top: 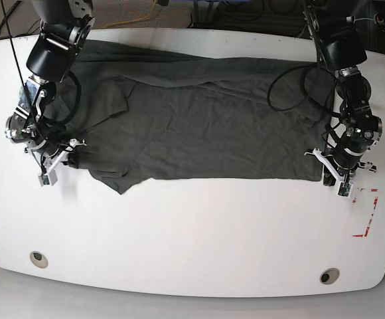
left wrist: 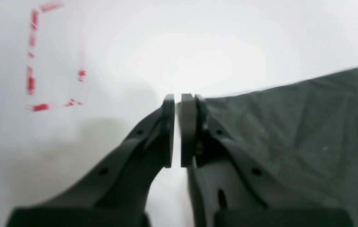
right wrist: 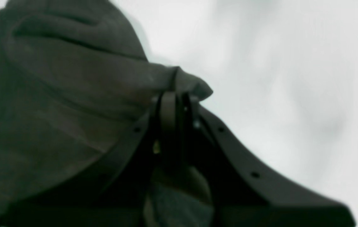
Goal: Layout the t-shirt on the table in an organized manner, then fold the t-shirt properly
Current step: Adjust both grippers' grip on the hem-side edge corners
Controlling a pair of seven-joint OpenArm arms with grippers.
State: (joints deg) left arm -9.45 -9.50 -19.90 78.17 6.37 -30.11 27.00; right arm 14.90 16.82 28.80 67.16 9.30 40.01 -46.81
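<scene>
The dark grey t-shirt (top: 206,126) lies spread wide across the far half of the white table (top: 192,232), wrinkled, with a sleeve flap hanging down at its near left. My right gripper (right wrist: 176,94) is shut on a bunched fold of the t-shirt (right wrist: 71,78); in the base view it sits at the shirt's left edge (top: 66,158). My left gripper (left wrist: 177,97) is shut with only a thin slit between the pads and no cloth in it. It stands at the t-shirt's (left wrist: 292,126) near right corner (top: 332,178), the cloth edge just behind one finger.
A broken red tape rectangle (left wrist: 33,78) marks the table beside my left gripper, near the right edge (top: 368,212). Two round grommets (top: 38,258) (top: 329,275) sit near the front edge. Bare white table (right wrist: 277,63) lies on the outer side of my right gripper.
</scene>
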